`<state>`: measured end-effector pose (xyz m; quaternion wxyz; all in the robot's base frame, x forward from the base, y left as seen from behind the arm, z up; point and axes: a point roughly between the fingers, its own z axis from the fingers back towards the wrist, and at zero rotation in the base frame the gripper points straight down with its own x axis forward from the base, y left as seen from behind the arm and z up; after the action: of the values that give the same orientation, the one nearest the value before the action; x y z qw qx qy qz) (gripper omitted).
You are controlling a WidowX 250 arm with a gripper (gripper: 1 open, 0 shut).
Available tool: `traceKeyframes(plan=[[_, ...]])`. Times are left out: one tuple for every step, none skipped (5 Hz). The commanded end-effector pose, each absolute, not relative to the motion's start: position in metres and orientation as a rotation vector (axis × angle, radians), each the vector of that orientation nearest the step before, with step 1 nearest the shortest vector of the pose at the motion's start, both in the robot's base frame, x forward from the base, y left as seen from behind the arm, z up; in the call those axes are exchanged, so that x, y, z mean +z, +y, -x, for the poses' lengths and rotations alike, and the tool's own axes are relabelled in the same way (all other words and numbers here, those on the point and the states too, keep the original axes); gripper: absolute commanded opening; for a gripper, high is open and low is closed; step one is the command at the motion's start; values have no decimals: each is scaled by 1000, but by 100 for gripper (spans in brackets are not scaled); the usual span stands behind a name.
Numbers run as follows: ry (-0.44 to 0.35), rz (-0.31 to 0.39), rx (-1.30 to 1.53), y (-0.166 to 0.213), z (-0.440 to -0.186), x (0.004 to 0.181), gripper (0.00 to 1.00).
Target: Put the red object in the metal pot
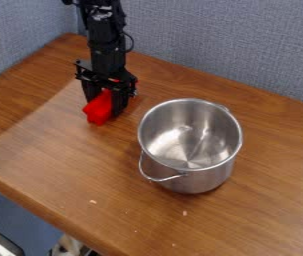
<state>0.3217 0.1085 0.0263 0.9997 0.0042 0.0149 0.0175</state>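
Note:
The red object [100, 109], a bright red elongated block, lies on the wooden table [47, 150] left of the metal pot [190, 142]. My gripper [106, 96] comes straight down over the block's far half. Its black fingers [87, 90] stand on either side of the block and press against its long faces. The block's near end sticks out below the fingers and rests on the table. The shiny round pot stands upright and empty, with its wire handle hanging down the front.
A grey-blue wall runs behind the table. The table's front edge slants from lower left toward the right, with floor beyond it.

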Motion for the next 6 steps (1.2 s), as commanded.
traceKeyframes(plan=[[0,-14,9,119,-329,34,0],[-4,-10,-23,123,-331,34,0],[-7,-7,-35,125,-334,37,100],[-6,-5,-44,127,-336,43,100],[-5,-6,-40,122,-333,38,100],[-3,-7,-36,116,-330,36,100]])
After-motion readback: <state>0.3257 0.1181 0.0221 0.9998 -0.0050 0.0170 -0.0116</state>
